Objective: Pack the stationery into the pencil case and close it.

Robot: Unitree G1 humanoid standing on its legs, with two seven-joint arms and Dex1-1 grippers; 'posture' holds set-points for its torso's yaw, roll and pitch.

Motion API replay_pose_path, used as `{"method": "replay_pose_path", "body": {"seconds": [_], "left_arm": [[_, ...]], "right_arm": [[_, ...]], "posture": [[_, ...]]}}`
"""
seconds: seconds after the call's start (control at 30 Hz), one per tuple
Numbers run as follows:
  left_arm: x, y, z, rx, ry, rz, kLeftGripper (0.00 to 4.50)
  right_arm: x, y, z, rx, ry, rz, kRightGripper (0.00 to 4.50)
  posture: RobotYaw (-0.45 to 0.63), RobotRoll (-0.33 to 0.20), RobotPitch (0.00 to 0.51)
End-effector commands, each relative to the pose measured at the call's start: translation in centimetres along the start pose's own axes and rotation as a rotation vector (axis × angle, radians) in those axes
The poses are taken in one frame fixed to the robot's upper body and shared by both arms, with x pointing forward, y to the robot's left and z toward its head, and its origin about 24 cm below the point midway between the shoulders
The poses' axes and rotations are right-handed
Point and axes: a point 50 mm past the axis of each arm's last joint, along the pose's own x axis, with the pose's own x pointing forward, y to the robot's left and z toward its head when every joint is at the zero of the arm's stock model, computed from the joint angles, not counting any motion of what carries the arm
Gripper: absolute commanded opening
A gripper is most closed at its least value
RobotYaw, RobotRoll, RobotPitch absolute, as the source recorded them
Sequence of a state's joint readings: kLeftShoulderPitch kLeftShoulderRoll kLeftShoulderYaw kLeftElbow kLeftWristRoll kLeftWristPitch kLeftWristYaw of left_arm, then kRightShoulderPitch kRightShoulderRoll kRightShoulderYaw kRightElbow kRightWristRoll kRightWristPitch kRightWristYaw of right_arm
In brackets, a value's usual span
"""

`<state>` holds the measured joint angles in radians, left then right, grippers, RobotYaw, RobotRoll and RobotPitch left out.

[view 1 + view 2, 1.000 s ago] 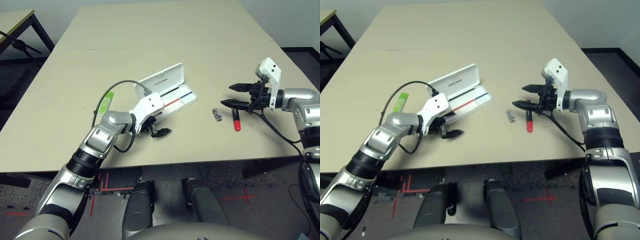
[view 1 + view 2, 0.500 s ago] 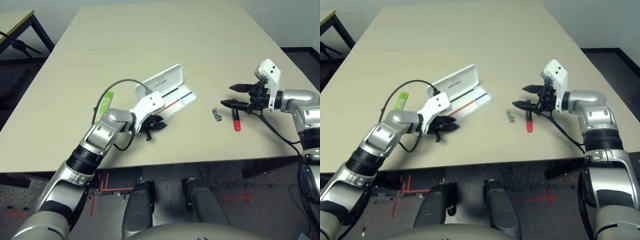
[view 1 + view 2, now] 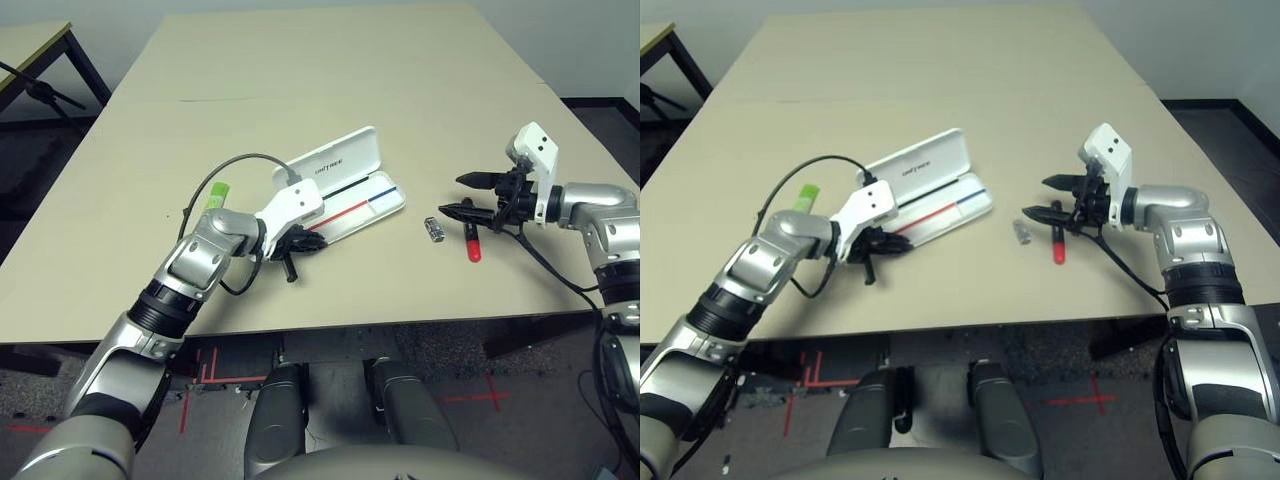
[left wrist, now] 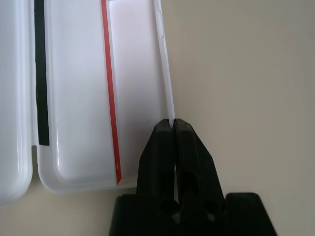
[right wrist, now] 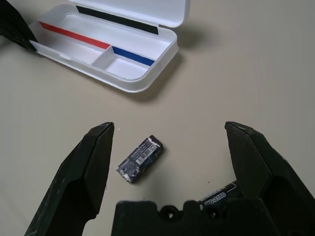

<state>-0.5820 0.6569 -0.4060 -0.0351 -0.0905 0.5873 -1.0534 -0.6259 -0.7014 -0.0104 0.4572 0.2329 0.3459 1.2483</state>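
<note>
Left claw (image 4: pixel 174 123) clamping the rim of the open white hinged pencil case (image 3: pixel 368 207).
The case is lying on the beige tabletop (image 3: pixel 400 290), probably light, stiff and smooth, its thin wall suiting a pinch; the right claw (image 5: pixel 170 126) is gaping wide and empty over the small silver-black block (image 5: pixel 140 159), likely firm, best gripped across its sides, beside the red marker with black cap (image 3: pixel 473 243), hard, round and apt to roll.

Case (image 3: pixel 364 207) between stick (image 3: pixel 217 195) and block (image 3: pixel 434 230) on table (image 3: pixel 300 295); marker (image 3: pixel 473 243) right of block.
</note>
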Motion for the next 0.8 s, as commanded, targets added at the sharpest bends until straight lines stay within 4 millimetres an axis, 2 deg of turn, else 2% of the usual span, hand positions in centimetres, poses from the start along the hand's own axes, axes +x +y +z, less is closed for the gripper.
{"method": "replay_pose_path", "body": {"seconds": [0.03, 0.23, 0.5, 0.8], "left_arm": [[-0.4, -1.0, 0.5, 0.107, 0.012, -0.065, 0.04], [-1.1, -1.5, 0.1, 0.201, 0.066, -0.107, 0.04], [-1.0, -2.7, -1.1, 0.225, 0.109, -0.173, 0.04], [-0.8, -2.3, -1.2, 0.221, 0.104, -0.149, 0.04]], "right_arm": [[-0.1, 0.5, 0.1, 0.004, 0.022, 0.054, 4.50], [-0.1, 0.6, 0.0, 0.005, 0.035, 0.066, 4.50], [0.2, 0.8, -0.1, 0.008, 0.036, 0.078, 4.50], [0.4, 1.0, -0.4, 0.010, 0.042, 0.090, 4.50]], "posture": [[-0.13, 0.000, 0.122], [-0.11, 0.000, 0.125], [-0.11, 0.000, 0.120], [-0.12, 0.000, 0.121]]}}
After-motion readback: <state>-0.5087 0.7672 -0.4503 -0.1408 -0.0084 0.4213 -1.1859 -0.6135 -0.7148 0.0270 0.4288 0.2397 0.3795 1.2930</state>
